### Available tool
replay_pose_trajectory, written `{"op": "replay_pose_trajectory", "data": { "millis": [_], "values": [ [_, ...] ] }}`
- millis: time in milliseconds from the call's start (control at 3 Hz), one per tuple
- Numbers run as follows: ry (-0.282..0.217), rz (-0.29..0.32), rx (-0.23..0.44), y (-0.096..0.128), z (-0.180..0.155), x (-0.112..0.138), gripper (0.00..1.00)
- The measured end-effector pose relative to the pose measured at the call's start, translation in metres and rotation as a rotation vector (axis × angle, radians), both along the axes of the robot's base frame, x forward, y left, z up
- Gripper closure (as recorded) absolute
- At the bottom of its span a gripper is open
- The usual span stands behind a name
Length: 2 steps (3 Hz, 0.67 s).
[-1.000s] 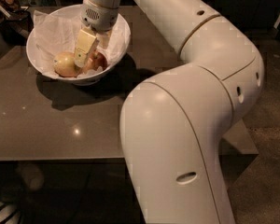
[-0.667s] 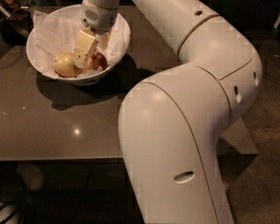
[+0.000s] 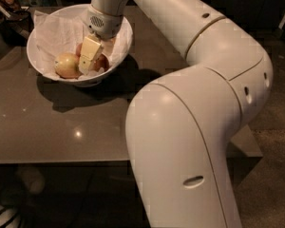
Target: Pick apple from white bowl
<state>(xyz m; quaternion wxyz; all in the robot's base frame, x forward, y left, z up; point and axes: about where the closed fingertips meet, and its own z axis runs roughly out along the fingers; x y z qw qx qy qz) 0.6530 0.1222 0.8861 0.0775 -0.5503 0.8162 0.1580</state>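
The white bowl (image 3: pixel 45 70) stands at the far left of the dark table, lined with crumpled white paper. In it lie a yellowish apple (image 3: pixel 66 64) at the left and a reddish apple (image 3: pixel 102 61) to its right. Another reddish fruit (image 3: pixel 79 48) shows just behind them. My gripper (image 3: pixel 88 58) reaches down into the bowl from above, low between the yellowish and reddish apples and touching or nearly touching them. The gripper hides part of the fruit behind it.
The glossy brown table (image 3: pixel 61 127) has its front edge near the bottom of the view. My large white arm (image 3: pixel 190 103) fills the right half of the view and hides the table's right side. Dark objects (image 3: pixel 9 8) sit at the far left corner beside the bowl.
The gripper has sunk slightly deeper into the bowl. The apples and the bowl have not moved.
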Motion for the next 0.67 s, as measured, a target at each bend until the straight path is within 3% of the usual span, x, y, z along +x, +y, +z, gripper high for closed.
{"op": "replay_pose_trajectory", "data": {
  "millis": [667],
  "values": [
    [0.009,0.004,0.001,0.0009,-0.0055,0.0003,0.26]
  ]
}}
